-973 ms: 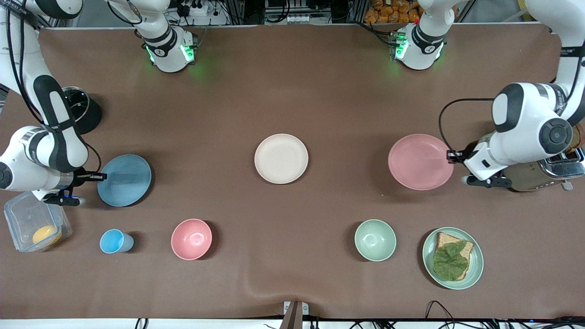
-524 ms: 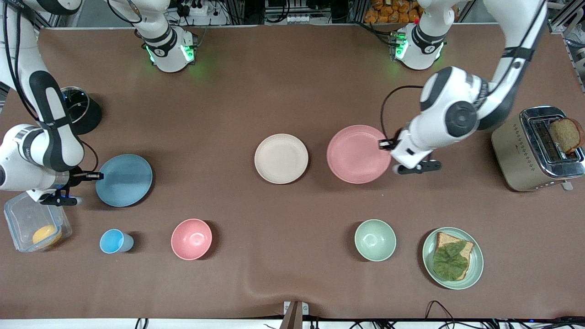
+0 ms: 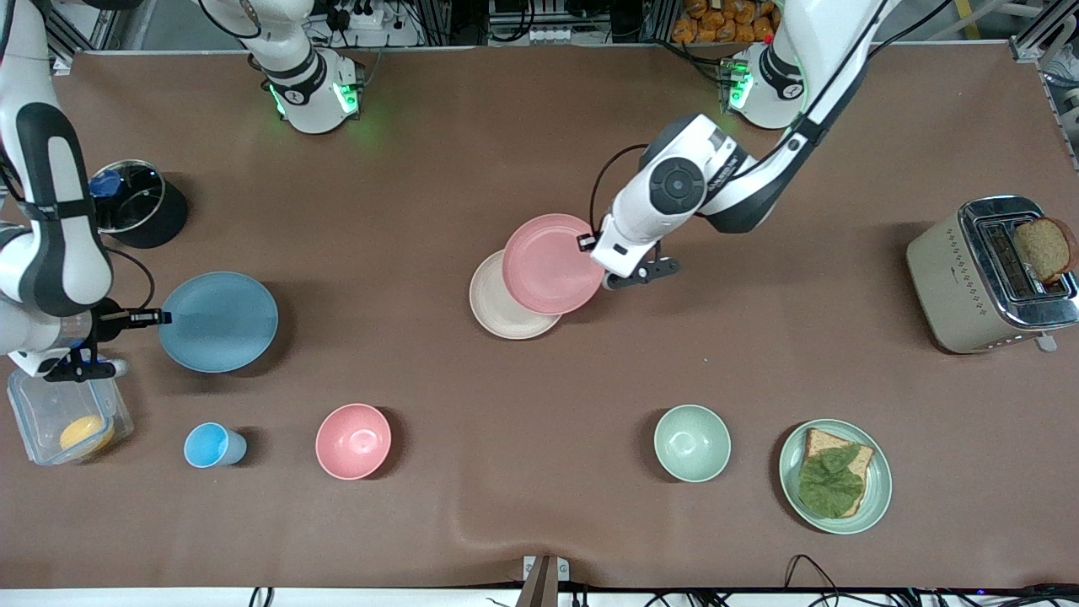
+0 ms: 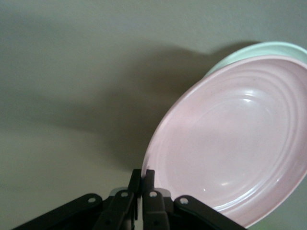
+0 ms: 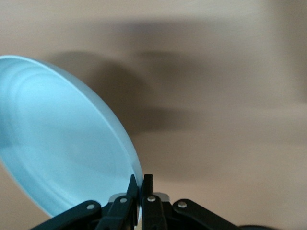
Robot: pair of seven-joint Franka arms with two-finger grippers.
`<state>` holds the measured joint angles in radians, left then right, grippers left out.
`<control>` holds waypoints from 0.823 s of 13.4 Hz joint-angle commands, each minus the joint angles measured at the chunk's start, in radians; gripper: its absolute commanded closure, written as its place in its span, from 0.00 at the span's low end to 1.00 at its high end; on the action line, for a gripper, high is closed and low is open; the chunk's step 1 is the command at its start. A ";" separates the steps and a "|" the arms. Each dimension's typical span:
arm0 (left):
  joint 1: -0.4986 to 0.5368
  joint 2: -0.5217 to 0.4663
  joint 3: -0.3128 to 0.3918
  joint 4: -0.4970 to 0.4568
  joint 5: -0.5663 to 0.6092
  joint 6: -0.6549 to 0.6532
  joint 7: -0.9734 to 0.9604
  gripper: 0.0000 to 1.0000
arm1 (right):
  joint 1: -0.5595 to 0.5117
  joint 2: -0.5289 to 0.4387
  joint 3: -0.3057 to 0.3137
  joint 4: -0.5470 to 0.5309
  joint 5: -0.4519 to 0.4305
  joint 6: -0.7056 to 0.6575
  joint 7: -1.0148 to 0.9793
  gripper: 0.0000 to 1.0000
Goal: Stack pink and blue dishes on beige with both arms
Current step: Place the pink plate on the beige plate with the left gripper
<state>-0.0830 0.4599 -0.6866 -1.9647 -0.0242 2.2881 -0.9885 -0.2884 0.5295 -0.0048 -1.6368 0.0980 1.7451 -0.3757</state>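
Brown cloth covers the tabletop (image 3: 539, 126), with both arm bases along its edge farthest from the front camera. Left tool (image 3: 590, 245), reaching from the left arm's end, is clamped on the rim of the flat round pale pink matte plate (image 3: 550, 263); the left wrist view shows the two fingers (image 4: 142, 181) pinched together on that rim, plate tilted and off the cloth. The pink plate hangs partly over the flat round cream-beige matte plate (image 3: 493, 314), which lies at mid-table. Overlap is incomplete: the beige centre lies nearer the front camera and slightly toward the right arm's end, so the release probably calls for a short shift that way before lowering.

Right tool (image 3: 164, 318) is clamped on the rim of the flat round light blue matte plate (image 3: 218, 321), held over the right arm's end of the tabletop, well apart from the beige plate. Its likely path toward the centre crosses bare cloth.

A deep pink bowl (image 3: 353, 441), small blue cup (image 3: 211, 445), pale green bowl (image 3: 692, 443) and pale green plate with bread and a leaf (image 3: 834, 475) sit nearer the front camera, outside both paths. A metal toaster (image 3: 986, 278) stands at the left arm's end.
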 commanded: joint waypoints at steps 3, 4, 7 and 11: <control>-0.069 0.106 0.022 0.015 0.039 0.132 -0.071 1.00 | 0.052 0.000 0.025 -0.007 0.135 -0.130 -0.015 1.00; -0.075 0.118 0.027 0.015 0.061 0.142 -0.073 1.00 | 0.055 -0.011 0.034 -0.033 0.164 -0.139 -0.018 1.00; -0.077 0.167 0.036 0.053 0.085 0.163 -0.075 1.00 | 0.141 -0.083 0.048 -0.101 0.198 -0.099 0.041 1.00; -0.093 0.206 0.047 0.098 0.086 0.163 -0.075 1.00 | 0.306 -0.138 0.060 -0.167 0.230 -0.004 0.226 1.00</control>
<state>-0.1555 0.6402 -0.6476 -1.9051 0.0354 2.4493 -1.0390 -0.0558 0.4537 0.0592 -1.7271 0.3085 1.6831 -0.2354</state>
